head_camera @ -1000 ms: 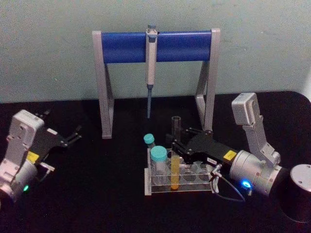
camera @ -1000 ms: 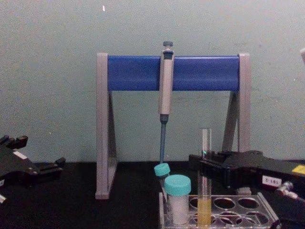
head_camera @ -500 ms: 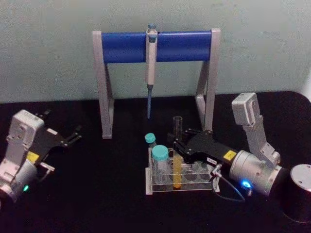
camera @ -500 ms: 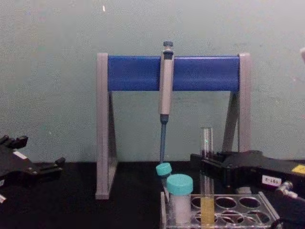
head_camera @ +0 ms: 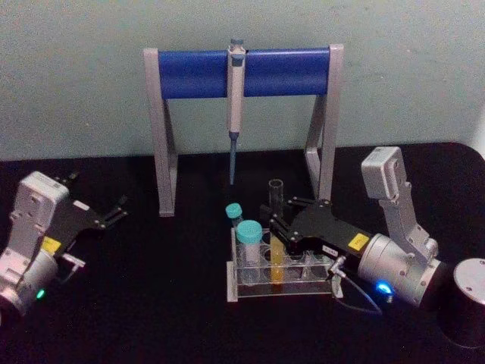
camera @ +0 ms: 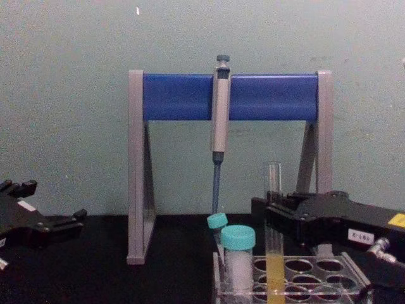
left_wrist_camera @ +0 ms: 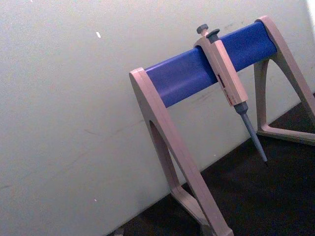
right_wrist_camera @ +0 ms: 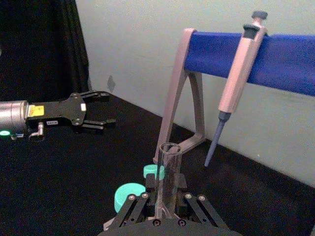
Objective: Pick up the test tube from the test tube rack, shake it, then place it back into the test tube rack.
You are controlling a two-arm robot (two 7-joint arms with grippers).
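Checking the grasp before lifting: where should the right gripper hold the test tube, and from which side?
Hold the bare glass above the liquid, where the test tube clears the test tube rack. Come from the right: teal-capped tubes crowd its left. The right gripper clamps there; the left gripper sits open at far left.

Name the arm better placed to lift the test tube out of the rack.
Right: the right tool is shut on the test tube above the rack; the left tool sits open far to the left.
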